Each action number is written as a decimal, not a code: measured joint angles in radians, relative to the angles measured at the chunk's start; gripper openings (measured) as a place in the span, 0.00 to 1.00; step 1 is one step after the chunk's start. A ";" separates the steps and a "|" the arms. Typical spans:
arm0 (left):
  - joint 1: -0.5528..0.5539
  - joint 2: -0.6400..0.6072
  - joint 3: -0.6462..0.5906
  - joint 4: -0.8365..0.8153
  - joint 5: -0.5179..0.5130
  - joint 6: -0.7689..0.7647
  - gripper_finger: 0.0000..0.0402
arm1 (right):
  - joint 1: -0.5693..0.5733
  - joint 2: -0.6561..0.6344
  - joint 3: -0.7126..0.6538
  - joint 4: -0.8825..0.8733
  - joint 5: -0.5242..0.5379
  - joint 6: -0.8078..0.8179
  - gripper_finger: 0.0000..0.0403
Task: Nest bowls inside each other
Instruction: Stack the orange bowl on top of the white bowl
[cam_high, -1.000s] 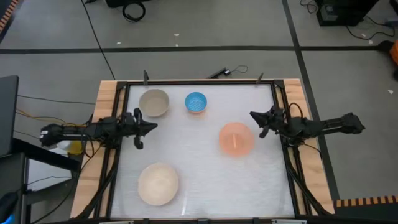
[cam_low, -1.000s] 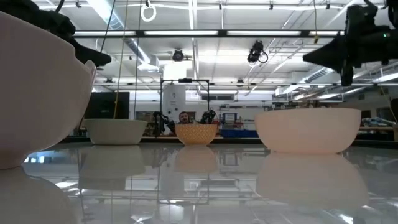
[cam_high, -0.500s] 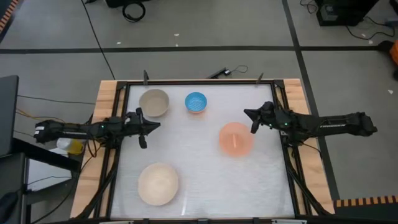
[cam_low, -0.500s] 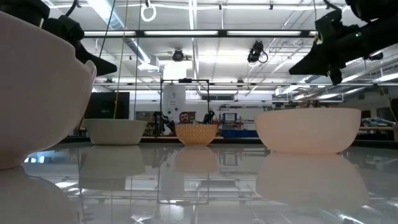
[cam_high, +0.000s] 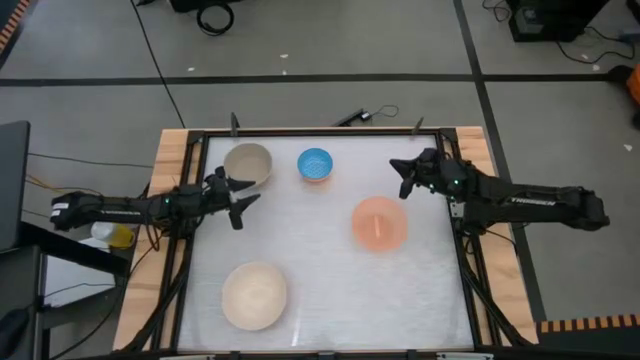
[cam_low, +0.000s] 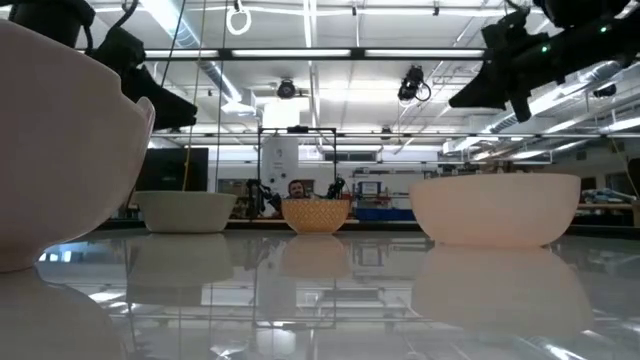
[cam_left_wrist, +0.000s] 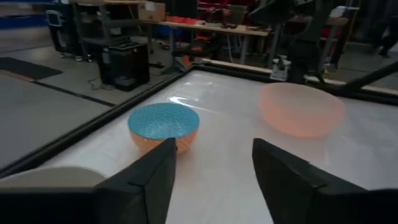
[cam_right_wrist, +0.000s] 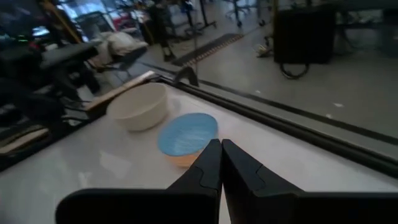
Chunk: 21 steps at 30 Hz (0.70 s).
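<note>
All the bowls stand upright on their bases on the white table, apart from one another. The cream-white bowl is near left, the salmon-orange bowl right of centre, the grey-beige bowl far left, and the blue bowl beside it. My left gripper hovers open just near of the grey-beige bowl, and its fingers hold nothing. My right gripper is shut and empty above the table's far right, pointing toward the blue bowl.
A dark raised frame borders the table inside wooden edges. Bare table lies in the middle, between the cream-white and salmon-orange bowls. The low view shows the cream-white bowl close up at left and a person far off in the room.
My left gripper has opened while staying beside the grey-beige bowl. My right gripper, still shut, has risen and swung from the table's right edge toward the far edge and the blue bowl. No bowl has moved.
</note>
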 joint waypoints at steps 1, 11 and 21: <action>0.006 0.006 0.009 -0.002 0.000 0.013 0.55 | -0.008 0.010 0.000 0.001 -0.001 0.002 0.04; 0.120 0.045 0.068 -0.041 0.023 0.045 0.56 | -0.027 0.036 0.000 0.132 0.042 -0.066 0.06; 0.158 0.135 0.086 -0.037 0.074 -0.017 0.56 | -0.079 0.234 0.048 0.062 -0.139 0.026 0.16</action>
